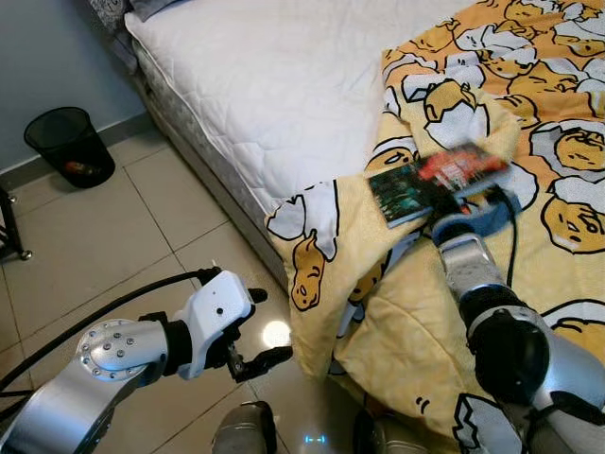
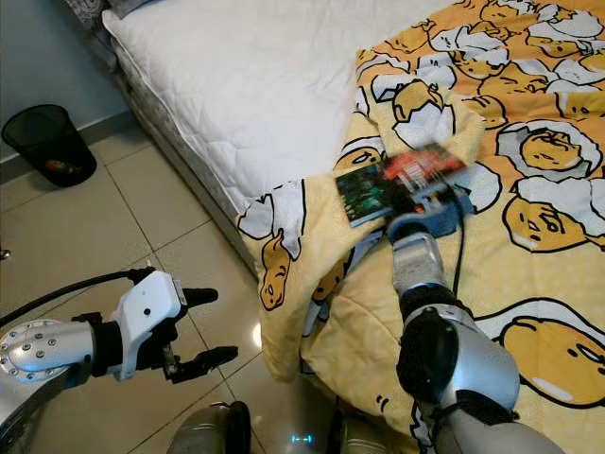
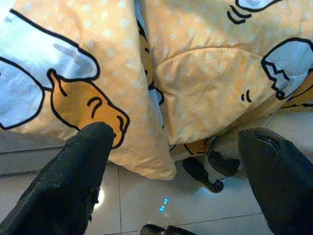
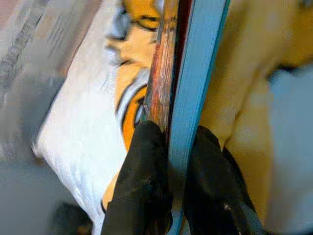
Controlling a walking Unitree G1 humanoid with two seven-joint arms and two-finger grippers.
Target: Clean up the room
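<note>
A thin book (image 1: pixel 433 182) with a green and red cover and a blue back is held just above the yellow egg-cartoon blanket (image 1: pixel 558 123). The blanket lies crumpled on the bed's right side and hangs over its corner. My right gripper (image 4: pixel 171 134) is shut on the book's lower edge, its fingers (image 4: pixel 144 147) pinching both faces. My left gripper (image 1: pixel 269 326) hovers open and empty over the tile floor, just left of the hanging blanket fold (image 3: pixel 146 98).
The bare white mattress (image 1: pixel 274 85) takes up the bed's left half. A black mesh waste bin (image 1: pixel 71 147) with some rubbish inside stands by the wall at far left. Beige tile floor (image 1: pixel 113 236) lies between the bin and the bed.
</note>
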